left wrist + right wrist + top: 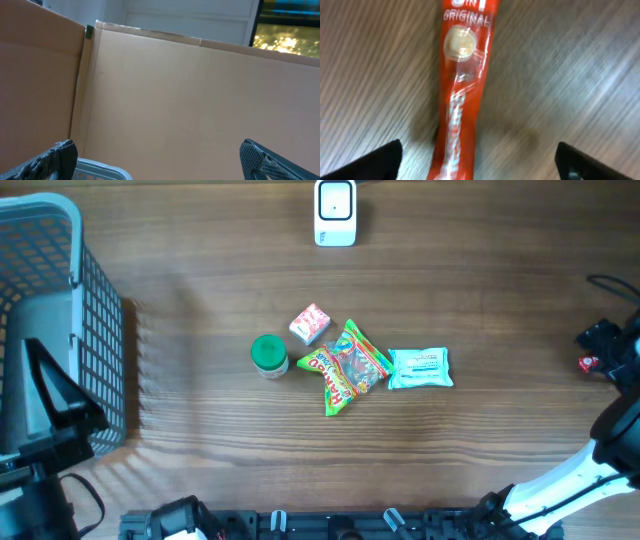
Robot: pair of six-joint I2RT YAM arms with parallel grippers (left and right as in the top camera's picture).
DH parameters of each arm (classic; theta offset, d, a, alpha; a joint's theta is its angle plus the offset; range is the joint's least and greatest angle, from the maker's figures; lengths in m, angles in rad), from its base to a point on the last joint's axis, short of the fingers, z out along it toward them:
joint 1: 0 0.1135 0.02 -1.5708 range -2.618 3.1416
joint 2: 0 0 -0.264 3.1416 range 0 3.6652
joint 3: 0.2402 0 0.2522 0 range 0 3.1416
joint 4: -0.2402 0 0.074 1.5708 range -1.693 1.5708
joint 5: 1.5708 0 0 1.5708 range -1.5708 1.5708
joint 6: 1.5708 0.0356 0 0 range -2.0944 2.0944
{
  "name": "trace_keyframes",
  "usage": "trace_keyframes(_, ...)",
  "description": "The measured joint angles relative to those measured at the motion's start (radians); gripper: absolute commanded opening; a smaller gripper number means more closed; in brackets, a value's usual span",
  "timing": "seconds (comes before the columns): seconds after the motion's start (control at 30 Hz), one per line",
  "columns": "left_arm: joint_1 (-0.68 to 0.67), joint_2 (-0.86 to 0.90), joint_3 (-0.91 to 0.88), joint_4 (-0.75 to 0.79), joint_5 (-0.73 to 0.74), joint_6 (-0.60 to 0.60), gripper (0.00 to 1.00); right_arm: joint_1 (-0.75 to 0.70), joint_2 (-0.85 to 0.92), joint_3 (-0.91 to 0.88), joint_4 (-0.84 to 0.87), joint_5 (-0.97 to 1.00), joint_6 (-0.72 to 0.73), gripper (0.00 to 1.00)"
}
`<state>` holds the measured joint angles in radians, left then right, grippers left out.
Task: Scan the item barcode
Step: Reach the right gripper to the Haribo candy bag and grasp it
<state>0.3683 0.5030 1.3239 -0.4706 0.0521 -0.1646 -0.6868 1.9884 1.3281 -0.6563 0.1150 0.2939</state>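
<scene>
Red sachet flat on table, between parted jaws of right end effector

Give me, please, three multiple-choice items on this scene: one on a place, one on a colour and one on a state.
1. Where in the overhead view is the white scanner? A top middle; B bottom left; C far right.
2. What colour is the jar lid? A red; B green; C blue.
3. How is the right gripper? A shut on the red sachet; B open, sachet lying between its fingers; C shut on nothing.
Answers: 1 A, it sits at the top edge, centred; 2 B, the round lid shows green; 3 B, both fingers stand wide of the sachet on the table.
</scene>
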Motion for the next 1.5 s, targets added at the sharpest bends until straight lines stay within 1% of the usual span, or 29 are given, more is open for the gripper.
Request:
trace_keyframes(0.07, 0.007, 0.001, 0.000, 0.000, 0.031, -0.007, 1.00, 0.006, 0.000, 0.084, -0.100, -0.033, 0.017, 1.00)
trace_keyframes(0.17, 0.007, 0.001, 0.000, 0.009, 0.160, -0.018, 1.00, 0.025, -0.007, 0.233, -0.252, -0.146, 0.031, 1.00)
trace_keyframes(0.27, 0.007, 0.004, -0.001, 0.083, 0.269, -0.056, 1.00, 0.060, -0.037, 0.286, -0.354, -0.245, 0.037, 1.00)
trace_keyframes(0.33, 0.007, 0.008, -0.001, 0.133, 0.323, -0.102, 1.00, 0.112, -0.073, 0.294, -0.406, -0.298, 0.042, 1.00)
trace_keyframes(0.47, 0.007, 0.017, -0.001, 0.138, 0.366, -0.157, 1.00, 0.252, -0.113, 0.298, -0.505, -0.347, 0.027, 1.00)
trace_keyframes(0.6, 0.007, 0.027, -0.001, 0.146, 0.364, -0.202, 1.00, 0.457, -0.122, 0.298, -0.606, -0.367, -0.034, 1.00)
trace_keyframes(0.63, 0.007, 0.027, -0.001, 0.145, 0.359, -0.216, 1.00, 0.505, -0.122, 0.298, -0.622, -0.370, -0.048, 0.99)
trace_keyframes(0.67, 0.007, 0.028, -0.001, 0.143, 0.357, -0.224, 1.00, 0.567, -0.122, 0.298, -0.640, -0.370, -0.065, 0.96)
trace_keyframes(0.8, 0.007, 0.028, -0.001, 0.142, 0.349, -0.244, 1.00, 0.774, -0.122, 0.298, -0.684, -0.351, -0.092, 0.96)
trace_keyframes(0.97, 0.007, 0.028, -0.001, 0.143, 0.341, -0.253, 1.00, 0.975, -0.122, 0.298, -0.702, -0.308, -0.064, 0.96)
trace_keyframes(1.13, 0.007, 0.027, -0.001, 0.142, 0.333, -0.253, 1.00, 1.153, -0.123, 0.294, -0.680, -0.184, 0.039, 0.97)
trace_keyframes(1.23, 0.007, 0.021, -0.001, 0.139, 0.327, -0.253, 1.00, 1.262, -0.127, 0.264, -0.619, -0.110, 0.092, 1.00)
trace_keyframes(1.3, 0.007, 0.008, -0.001, 0.134, 0.327, -0.253, 1.00, 1.338, -0.129, 0.227, -0.520, -0.079, 0.103, 0.99)
trace_keyframes(1.33, 0.005, -0.004, -0.001, 0.135, 0.329, -0.253, 1.00, 1.364, -0.129, 0.212, -0.479, -0.071, 0.102, 0.96)
trace_keyframes(1.37, -0.001, -0.017, -0.001, 0.137, 0.335, -0.253, 1.00, 1.394, -0.130, 0.192, -0.435, -0.063, 0.102, 0.87)
trace_keyframes(1.4, -0.015, -0.034, -0.001, 0.142, 0.348, -0.253, 1.00, 1.413, -0.130, 0.177, -0.403, -0.057, 0.100, 0.77)
trace_keyframes(1.43, -0.028, -0.046, -0.001, 0.150, 0.363, -0.253, 1.00, 1.432, -0.130, 0.153, -0.360, -0.053, 0.105, 0.72)
trace_keyframes(1.5, -0.068, -0.069, 0.000, 0.163, 0.388, -0.253, 1.00, 1.455, -0.130, 0.109, -0.311, -0.047, 0.106, 0.70)
